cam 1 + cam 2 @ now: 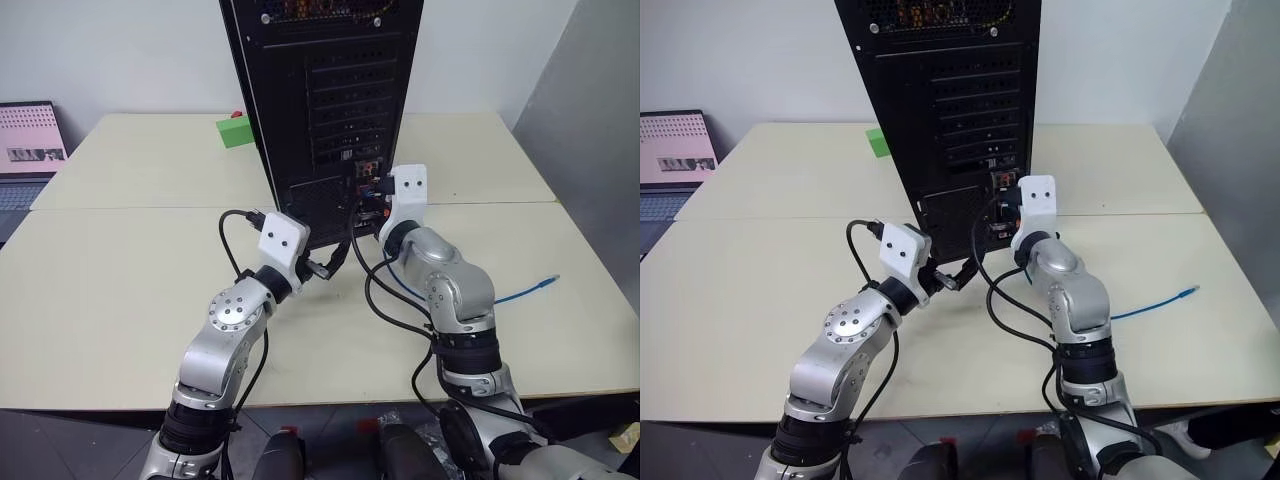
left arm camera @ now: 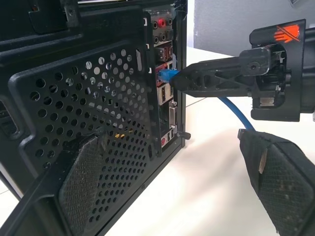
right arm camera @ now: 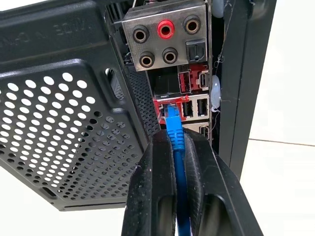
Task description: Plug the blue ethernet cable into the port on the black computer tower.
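Rear panel of the tower turned toward the robot, standing upright on the table, so that connectors face both arms. Right gripper levelled at the I/O panel, jaws pressed together on the cable just behind its plug, pinching it lengthwise so the plug leads. Plug tip at the mouth of the port, below the audio jacks and beside the red-framed USB sockets; appears at least partly entered, full seating not discernible. Grip close to the plug presumably chosen to keep the limp cord from buckling under a push. Remainder of the cable trailing back under the right arm across the table, free end lying well apart to the right near the table edge. Left gripper held low beside the perforated grille, jaws spread wide and empty, near the tower's lower corner, perhaps placed to brace the case against the insertion push. Green block just behind and left of the tower and laptop far off to the left, uninvolved. Judged stage: final insertion, straight push along the plug axis needed.
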`<move>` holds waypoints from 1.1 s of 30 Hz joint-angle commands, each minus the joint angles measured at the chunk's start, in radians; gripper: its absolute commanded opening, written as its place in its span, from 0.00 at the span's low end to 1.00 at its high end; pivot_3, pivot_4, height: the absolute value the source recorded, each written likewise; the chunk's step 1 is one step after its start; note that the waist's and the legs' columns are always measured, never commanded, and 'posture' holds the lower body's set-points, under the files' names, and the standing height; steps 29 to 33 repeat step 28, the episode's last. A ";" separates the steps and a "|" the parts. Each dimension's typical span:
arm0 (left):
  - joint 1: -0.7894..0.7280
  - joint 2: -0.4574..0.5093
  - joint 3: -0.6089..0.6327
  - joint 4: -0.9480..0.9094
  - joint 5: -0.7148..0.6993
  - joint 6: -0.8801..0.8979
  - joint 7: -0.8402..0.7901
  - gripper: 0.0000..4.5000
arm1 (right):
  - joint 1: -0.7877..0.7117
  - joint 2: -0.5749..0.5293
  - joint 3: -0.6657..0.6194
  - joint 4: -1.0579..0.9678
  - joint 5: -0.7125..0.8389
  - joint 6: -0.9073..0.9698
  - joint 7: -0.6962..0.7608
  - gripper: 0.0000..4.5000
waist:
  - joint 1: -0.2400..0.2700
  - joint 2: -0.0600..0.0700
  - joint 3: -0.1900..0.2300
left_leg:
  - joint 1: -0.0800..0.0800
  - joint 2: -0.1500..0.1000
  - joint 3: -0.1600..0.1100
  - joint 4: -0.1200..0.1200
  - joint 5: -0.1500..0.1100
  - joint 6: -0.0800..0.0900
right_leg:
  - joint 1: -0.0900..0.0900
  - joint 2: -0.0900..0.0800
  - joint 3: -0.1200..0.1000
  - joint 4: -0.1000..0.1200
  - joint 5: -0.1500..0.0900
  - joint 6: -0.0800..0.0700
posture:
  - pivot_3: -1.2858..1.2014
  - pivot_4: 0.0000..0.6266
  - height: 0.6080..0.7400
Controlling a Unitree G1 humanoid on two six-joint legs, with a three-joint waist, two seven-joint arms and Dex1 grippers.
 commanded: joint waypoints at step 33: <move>0.090 0.452 0.295 -0.122 -0.273 0.102 -0.411 1.00 | 0.127 -0.635 -0.087 -0.095 0.302 -0.301 0.842 0.99 | 0.010 -0.001 0.001 | -0.002 0.000 0.000 0.000 0.000 0.000 | 0.000 -0.001 -0.001 -0.002 -0.001 0.001 | 0.52 0.24 1.00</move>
